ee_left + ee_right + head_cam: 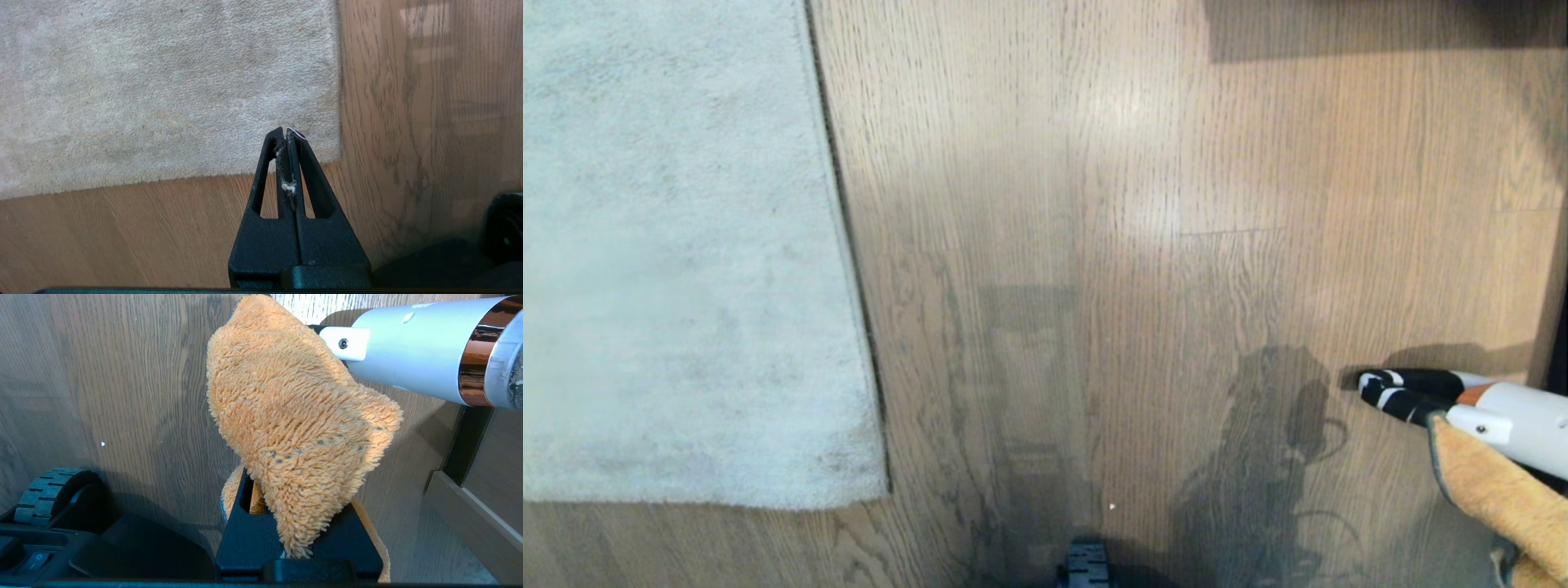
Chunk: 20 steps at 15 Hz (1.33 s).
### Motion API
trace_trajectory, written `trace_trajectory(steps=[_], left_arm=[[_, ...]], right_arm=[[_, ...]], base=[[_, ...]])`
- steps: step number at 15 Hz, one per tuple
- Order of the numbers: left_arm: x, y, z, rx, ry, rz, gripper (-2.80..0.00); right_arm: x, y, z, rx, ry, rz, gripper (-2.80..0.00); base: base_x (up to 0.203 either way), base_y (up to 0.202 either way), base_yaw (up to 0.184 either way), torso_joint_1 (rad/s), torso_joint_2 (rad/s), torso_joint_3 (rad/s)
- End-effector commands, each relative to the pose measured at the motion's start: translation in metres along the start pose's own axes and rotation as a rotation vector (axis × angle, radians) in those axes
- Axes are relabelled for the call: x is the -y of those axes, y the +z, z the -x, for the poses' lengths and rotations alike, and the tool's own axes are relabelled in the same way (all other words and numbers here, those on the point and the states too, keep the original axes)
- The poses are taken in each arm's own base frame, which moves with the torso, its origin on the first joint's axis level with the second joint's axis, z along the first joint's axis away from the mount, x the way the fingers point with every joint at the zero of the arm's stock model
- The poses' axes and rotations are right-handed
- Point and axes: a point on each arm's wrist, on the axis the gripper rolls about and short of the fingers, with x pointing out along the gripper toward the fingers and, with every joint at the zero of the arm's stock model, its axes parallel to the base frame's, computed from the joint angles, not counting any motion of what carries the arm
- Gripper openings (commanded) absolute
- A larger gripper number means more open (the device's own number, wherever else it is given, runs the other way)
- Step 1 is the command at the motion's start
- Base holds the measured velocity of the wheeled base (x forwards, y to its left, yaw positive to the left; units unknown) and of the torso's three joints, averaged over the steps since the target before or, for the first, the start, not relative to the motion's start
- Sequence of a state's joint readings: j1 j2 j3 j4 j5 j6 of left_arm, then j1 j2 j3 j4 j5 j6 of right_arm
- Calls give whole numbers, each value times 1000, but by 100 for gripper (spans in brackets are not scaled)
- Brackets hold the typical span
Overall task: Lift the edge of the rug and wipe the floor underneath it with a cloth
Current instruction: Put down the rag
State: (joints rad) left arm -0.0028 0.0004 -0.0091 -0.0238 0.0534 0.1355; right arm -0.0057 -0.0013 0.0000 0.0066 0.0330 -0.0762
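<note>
Opening step, by the look of it: nothing lifted, nothing wiped yet.

Far left, the rug (678,245) lying flat, its right-hand long edge and near short edge meeting in a corner. Directly below the left pincer (287,132), that same corner, the tips hanging just inside it; jaws pressed together, empty but for a wisp of lint. Next move probably calls for parting those jaws, dropping to the corner and pinching it to peel it up.

Rightward, a broad stretch of bare floor (1094,204) between rug edge and the right side, roomy for a sweep. Further right, a white cylindrical tool with black-and-white striped prongs (1401,392), just beside the cloth (294,416). Cloth clamped in the right pincer (286,490), draping over its nearly closed jaws, well apart from the rug. A dark baseboard edge (466,437) close beyond, limiting room there.
</note>
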Motion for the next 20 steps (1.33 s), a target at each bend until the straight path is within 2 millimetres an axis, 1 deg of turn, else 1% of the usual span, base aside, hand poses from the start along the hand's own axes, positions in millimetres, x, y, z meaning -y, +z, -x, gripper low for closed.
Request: trace_trajectory(steps=[1,9,11,15,18,20], left_arm=[[0,0,0,1,0,-1,-280],[0,0,0,1,0,-1,-280],[0,0,0,1,0,-1,-280],[0,0,0,1,0,-1,-280],[0,0,0,1,0,-1,-280],[0,0,0,1,0,1,-280]], right_arm=[[0,0,0,-2,1,1,-280],[0,0,0,-1,0,5,-280],[0,0,0,2,1,45,-280],[0,2,-1,-8,2,67,-280],[1,15,-15,-87,39,65,-280],[2,29,-33,-141,95,60,-280]], base=[[0,0,0,0,0,0],[0,0,0,0,0,0],[0,0,0,0,0,0],[0,0,0,0,0,0],[0,0,0,0,0,0],[0,0,0,0,0,0]])
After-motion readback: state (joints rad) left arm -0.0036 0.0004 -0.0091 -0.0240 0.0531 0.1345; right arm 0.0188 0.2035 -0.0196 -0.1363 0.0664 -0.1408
